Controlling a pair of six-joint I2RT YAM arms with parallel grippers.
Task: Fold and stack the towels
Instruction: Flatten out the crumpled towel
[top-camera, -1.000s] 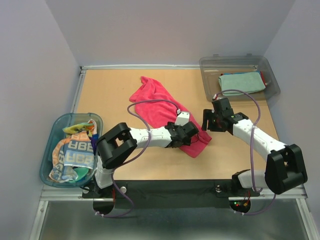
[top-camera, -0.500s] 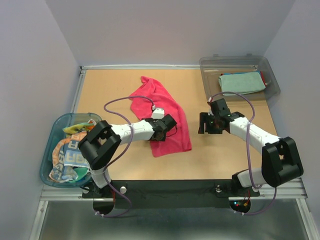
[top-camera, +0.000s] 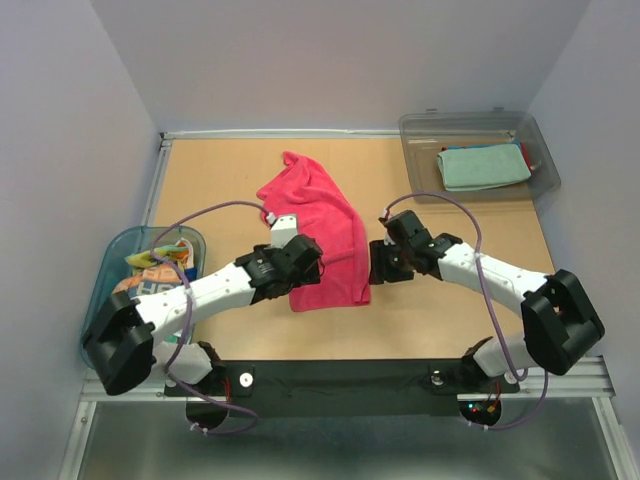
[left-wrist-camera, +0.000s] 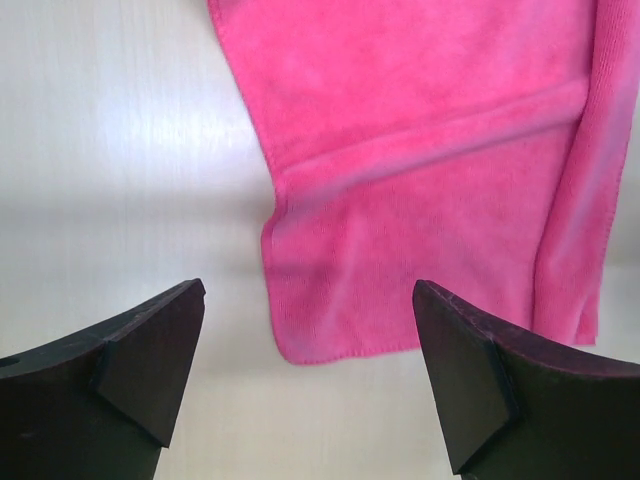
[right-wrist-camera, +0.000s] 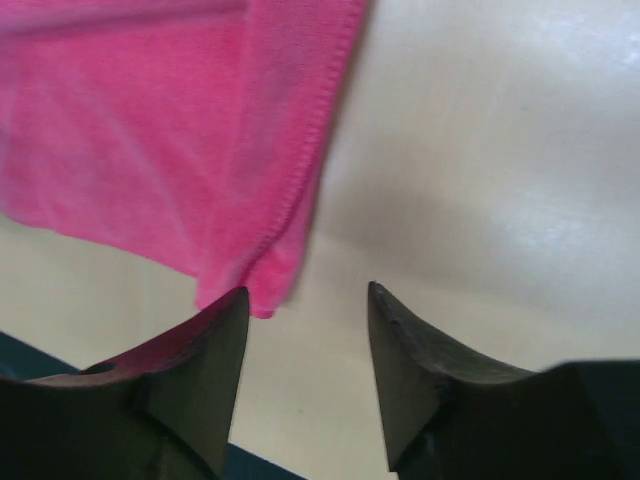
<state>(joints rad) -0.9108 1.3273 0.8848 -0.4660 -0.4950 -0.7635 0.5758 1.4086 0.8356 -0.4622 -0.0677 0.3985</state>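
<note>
The left gripper (left-wrist-camera: 310, 380) stands with its jaws spread wide and nothing between them. The near left corner of the magenta pink towel (top-camera: 320, 225) lies just beyond its fingertips, at their 12 o'clock. The right gripper (right-wrist-camera: 305, 330) has its jaws partly apart and also grips nothing. The towel's near right corner sits just beside its left finger (right-wrist-camera: 200, 350), at about 11 o'clock.

The towel lies rumpled on the table (top-camera: 220, 180), running from 12 o'clock toward 6. The left gripper is at its 7 o'clock corner and the right at its 5 o'clock corner.

The clear grey bin (top-camera: 545, 185), at the table's 2 o'clock, holds a folded teal towel (top-camera: 483, 166). The blue-rimmed oval tub (top-camera: 115, 265), at 8 o'clock, holds the striped lettered towel (top-camera: 140, 290) and a yellow towel (top-camera: 160, 256).
</note>
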